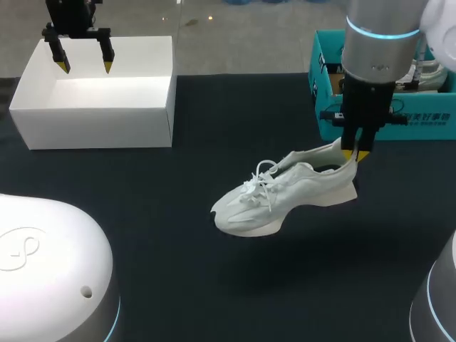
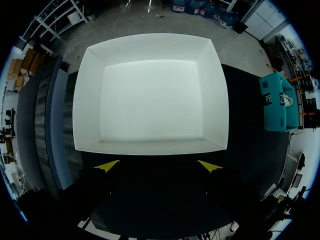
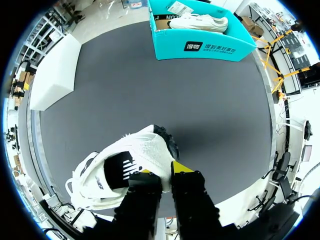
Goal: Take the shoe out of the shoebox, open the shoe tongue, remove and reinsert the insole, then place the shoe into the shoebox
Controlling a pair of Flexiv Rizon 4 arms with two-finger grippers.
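Right claw [image 1: 354, 153] closed on the heel collar of the white shoe [image 1: 285, 196], one yellow tip inside the opening, the other outside the back of the heel. In the right wrist view the claw [image 3: 164, 172] pinches the same heel edge; the shoe [image 3: 130, 160] hangs below it, dark insole showing.

Shoe at mid-counter, right of centre. Heel up, toe pointing left and tilted down, laces loose on top. Shadow on the dark counter [image 1: 214, 285] beneath; the sole looks clear of the surface.

Left claw [image 1: 85, 65] at far left, fingers spread wide, gripping nothing, above the white box [image 1: 100, 127]. Left wrist view: claw [image 2: 158, 166] over the near wall of the box [image 2: 87, 100], interior bare.

Teal box [image 1: 427, 125] at far right, behind the right arm. A second white shoe [image 3: 200, 22] lies inside the teal box [image 3: 215, 47].
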